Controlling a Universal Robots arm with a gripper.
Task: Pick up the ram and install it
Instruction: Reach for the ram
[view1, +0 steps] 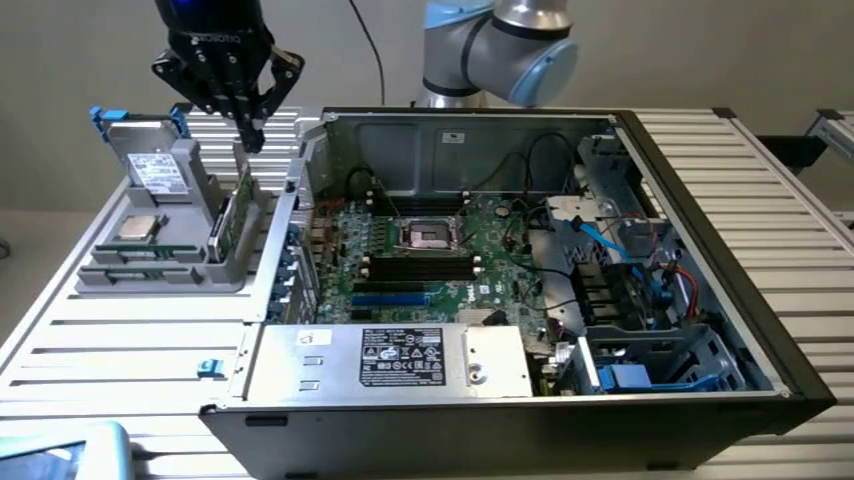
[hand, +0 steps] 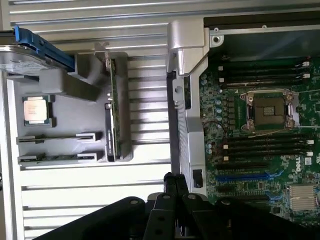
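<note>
Ram (view1: 238, 215) stands on edge in a grey holder (view1: 194, 185), with the empty pincer (view1: 251, 138) shut well above and away from it.
Exterior view: ribbed metal worktop (view1: 134, 340), plain pale wall, open computer case (view1: 400, 150), and a white label (view1: 400, 357) too small to read. Wrist view: ram (hand: 114, 115) in the holder, shut pincer (hand: 172, 182) apart from it.

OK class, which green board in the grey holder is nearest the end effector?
The tall green board on the holder's side by the computer case, just below the end effector; the two low sticks sit farther off, beside the processor.
</note>
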